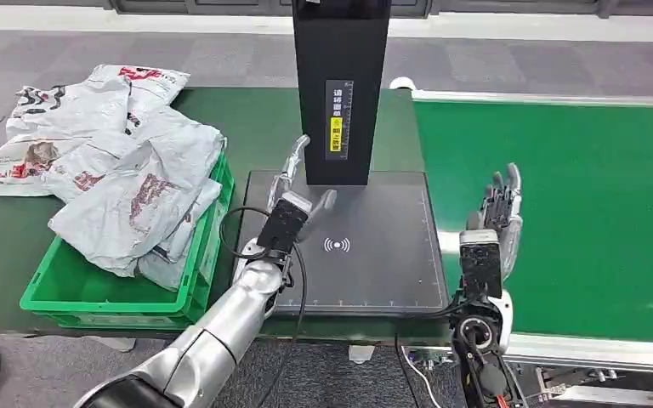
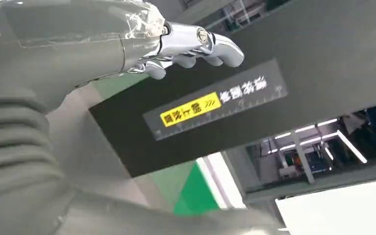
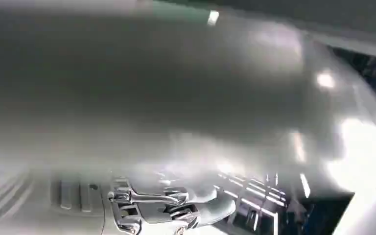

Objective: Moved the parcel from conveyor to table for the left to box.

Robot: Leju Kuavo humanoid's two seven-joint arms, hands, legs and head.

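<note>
Belt [image 1: 561,212] of green conveyor runs beside dark scanner plate [image 1: 366,272].

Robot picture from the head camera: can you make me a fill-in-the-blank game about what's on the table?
1. The grey parcel bags are piled in a bin coloured ____.
2. The left hand hovers over the dark ____ pad.
3. The black column carries a small sticker coloured ____.
4. The conveyor belt beside the right hand carries ____ parcels.

Missing words: green; scanner; yellow; no
</note>
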